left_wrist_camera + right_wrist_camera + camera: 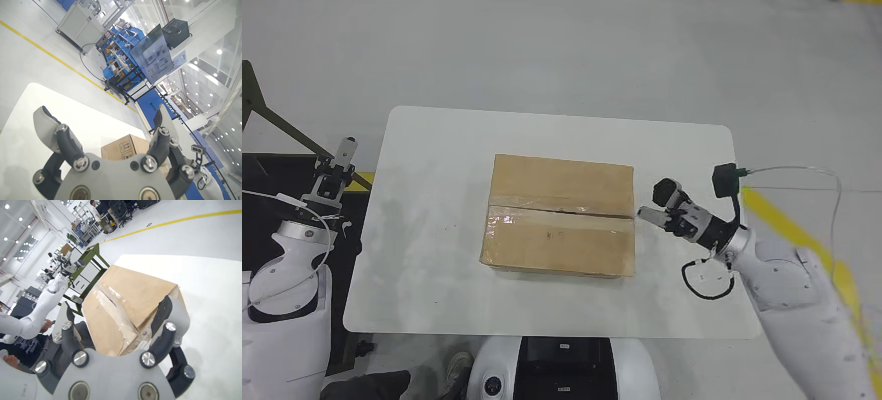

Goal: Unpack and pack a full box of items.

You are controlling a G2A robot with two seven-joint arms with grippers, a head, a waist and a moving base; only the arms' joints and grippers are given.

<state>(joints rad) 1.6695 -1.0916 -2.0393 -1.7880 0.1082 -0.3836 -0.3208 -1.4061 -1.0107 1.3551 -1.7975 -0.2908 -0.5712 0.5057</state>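
While its flaps lie closed under wrinkled clear tape (113, 298) along the centre seam, the brown cardboard box (558, 240) sits near the middle of the white desk (422, 260), its contents hidden. The right end effector (654, 200) hovers just beside the box's right end, jaws spread, its body cutting off the label (140, 344) on that end in the right wrist view. The left end effector (337, 158), also spread, hangs beyond the desk's left edge, well apart from the box.
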